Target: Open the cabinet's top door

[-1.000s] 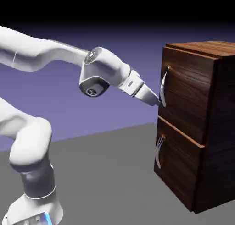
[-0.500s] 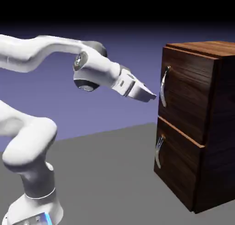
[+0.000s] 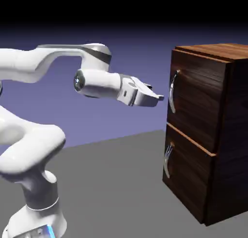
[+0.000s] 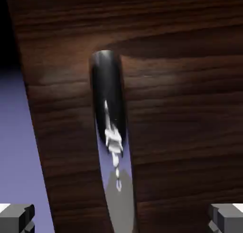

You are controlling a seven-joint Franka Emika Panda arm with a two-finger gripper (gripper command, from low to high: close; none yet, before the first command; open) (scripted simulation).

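Robot gripper (image 3: 160, 97) near top door (image 3: 199, 99), cabinet (image 3: 208, 130) shut.
Claw apart, nothing btwn tips; curved silver hndl (image 4: 113, 142) runs up door's L side in ext. view, just beyond fingertips (image 4: 17, 218), w/ lower hndl (image 3: 168, 160) beneath.

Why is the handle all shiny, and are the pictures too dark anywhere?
Hand view: the handle is black near its top, with a jagged white glint and blue-violet and grey mirrored lower down; the wood is dark but its grain shows. Exterior view: the cabinet's side is very dark, its top lighter brown, and the backdrop fades to black above.
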